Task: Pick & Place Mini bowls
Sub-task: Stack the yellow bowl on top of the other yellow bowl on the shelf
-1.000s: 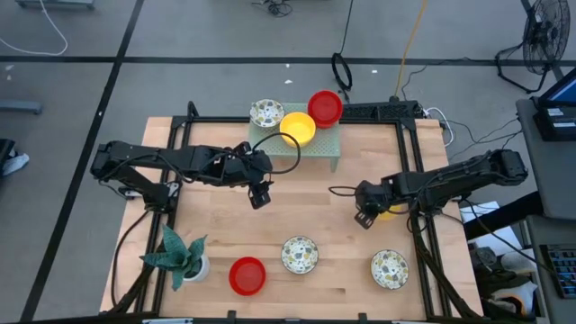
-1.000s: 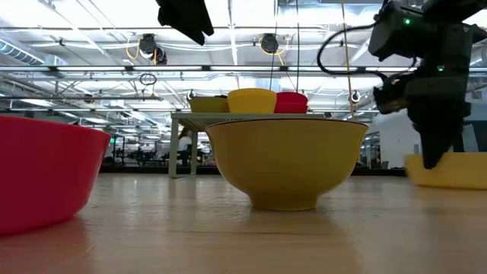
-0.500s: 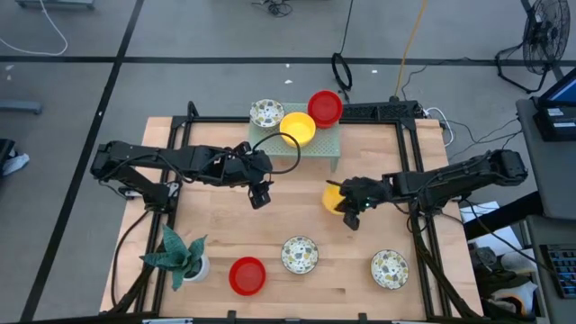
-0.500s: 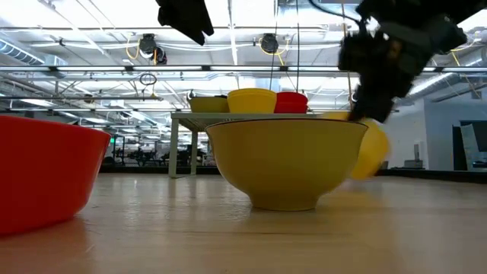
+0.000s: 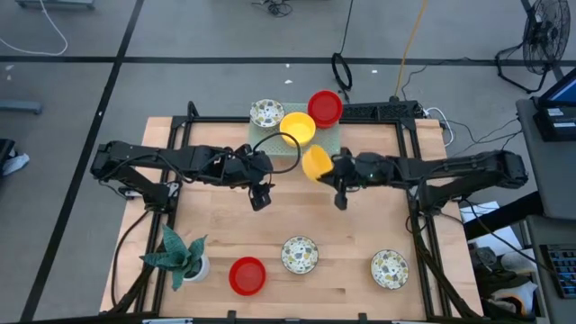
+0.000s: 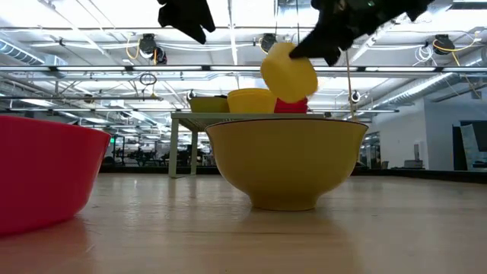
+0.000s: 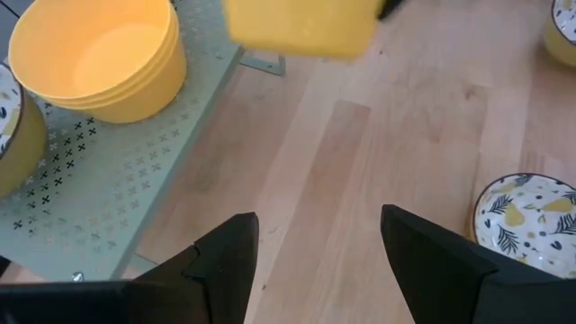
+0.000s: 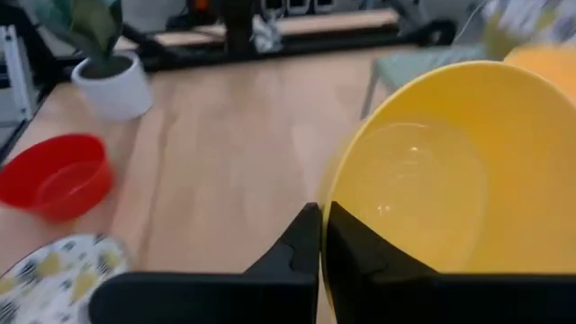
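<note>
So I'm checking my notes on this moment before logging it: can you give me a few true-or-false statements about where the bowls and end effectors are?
1. The right end effector holds a yellow bowl by its rim, off the table. True.
2. The held bowl already sits on the green rack. False: it hangs tilted in the air beside the rack.
3. The left end effector is open and empty. True.
4. A red bowl stands on the table near the potted plant. True.
5. Three speckled bowls remain on the table's near side. False: two, one and another.
</note>
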